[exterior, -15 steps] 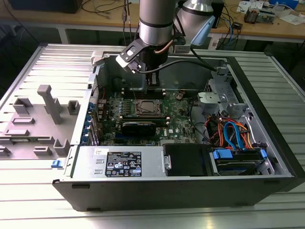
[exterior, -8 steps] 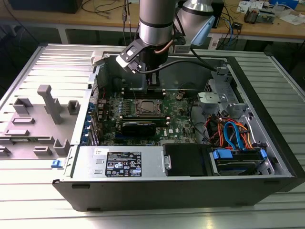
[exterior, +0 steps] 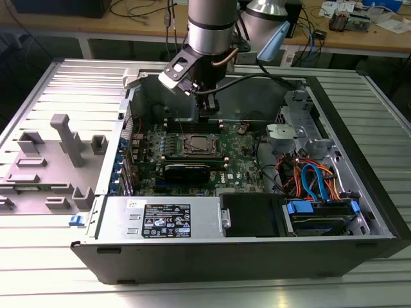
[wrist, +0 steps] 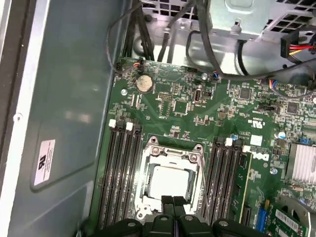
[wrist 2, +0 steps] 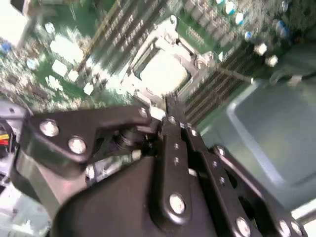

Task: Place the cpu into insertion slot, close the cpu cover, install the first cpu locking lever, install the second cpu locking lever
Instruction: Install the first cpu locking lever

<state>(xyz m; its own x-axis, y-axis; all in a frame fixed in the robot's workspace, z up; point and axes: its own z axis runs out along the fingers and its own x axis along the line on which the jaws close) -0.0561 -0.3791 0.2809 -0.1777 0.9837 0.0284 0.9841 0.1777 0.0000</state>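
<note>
Ribbed metal table [exterior: 64, 77] beneath an open computer case [exterior: 192, 256], cluttered benches behind. Inside the case, green motherboard [exterior: 244, 170] lying flat. Above the motherboard, grey robot arm [exterior: 212, 25] reaching down. Mid-motherboard, between the memory slots [wrist: 121, 168], insertion slot [exterior: 198, 145] with the cpu cover [wrist: 146, 173] lying flat over it. Framed in the cover's cut-out, cpu [wrist: 169, 181], seated. Just over the motherboard at the slot's edge, gripper [wrist: 173, 200], fingertips pressed together.
</note>
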